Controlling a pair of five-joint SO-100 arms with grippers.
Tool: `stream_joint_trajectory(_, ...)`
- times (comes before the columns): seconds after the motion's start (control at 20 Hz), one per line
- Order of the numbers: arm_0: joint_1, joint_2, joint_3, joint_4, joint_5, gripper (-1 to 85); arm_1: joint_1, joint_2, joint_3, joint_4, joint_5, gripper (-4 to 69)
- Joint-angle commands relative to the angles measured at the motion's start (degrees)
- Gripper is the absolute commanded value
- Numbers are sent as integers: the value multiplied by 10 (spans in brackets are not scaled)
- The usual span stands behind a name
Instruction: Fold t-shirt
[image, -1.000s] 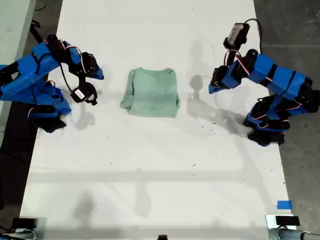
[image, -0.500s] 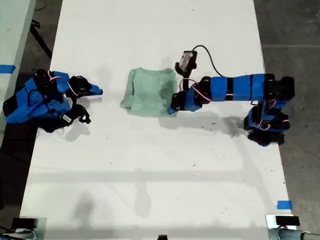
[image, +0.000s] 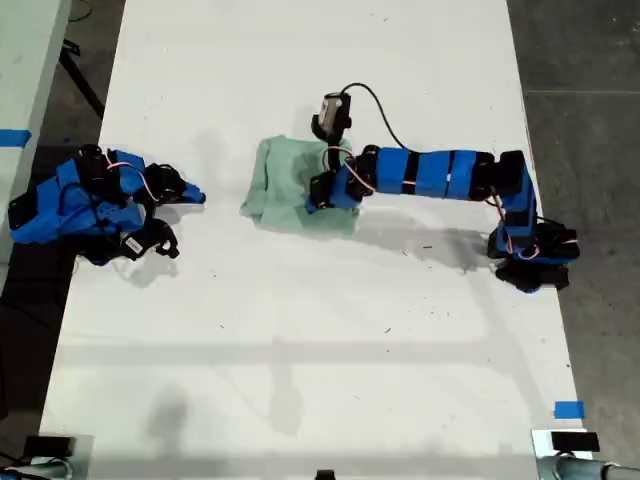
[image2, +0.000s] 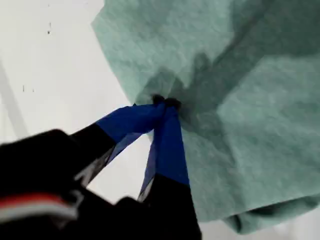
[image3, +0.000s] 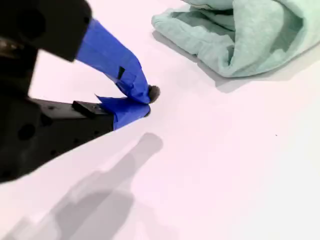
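Observation:
The pale mint-green t-shirt (image: 278, 186) lies folded into a small rectangle on the white table, a little above the middle of the exterior view. My first gripper (image: 318, 192) reaches in from the exterior view's right and rests over the shirt's middle. In the first wrist view its blue jaws are shut, the tips (image2: 165, 103) pressed onto the creased t-shirt (image2: 260, 100). My second gripper (image: 197, 195) sits low at the exterior view's left, apart from the shirt. It is shut (image3: 147, 100) on nothing, just above the bare table, with the t-shirt's folded edge (image3: 250, 35) a short way beyond.
The white table (image: 320, 340) runs the length of the exterior view, with dark floor on both sides. The first arm's base (image: 530, 260) stands at the exterior view's right edge of the table, and a cable loops over its wrist camera (image: 333, 108). Blue tape (image: 568, 409) marks the exterior view's lower right.
The first arm has stretched from the exterior view's right out over the t-shirt, its shut gripper sliding from the shirt's right edge to its middle. The second arm folded back and low.

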Motion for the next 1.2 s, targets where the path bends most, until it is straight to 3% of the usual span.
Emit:
stream_joint_trajectory(0.0,36,2,-3,3,-1,5,72,3,-62,15,-48,-13)
stream_joint_trajectory(0.3,62,2,-3,3,-1,4,216,-25,-108,33,-112,-13)
stream_joint_trajectory(0.5,63,2,-3,3,-1,4,241,85,-101,158,-113,-15)
stream_joint_trajectory(0.65,63,2,-3,3,-1,4,257,262,26,228,-97,-15)
stream_joint_trajectory(0.95,63,2,-3,3,-1,4,300,743,491,278,8,-15)
stream_joint_trajectory(1.15,63,2,-3,3,-1,5,241,1042,741,315,152,-14)
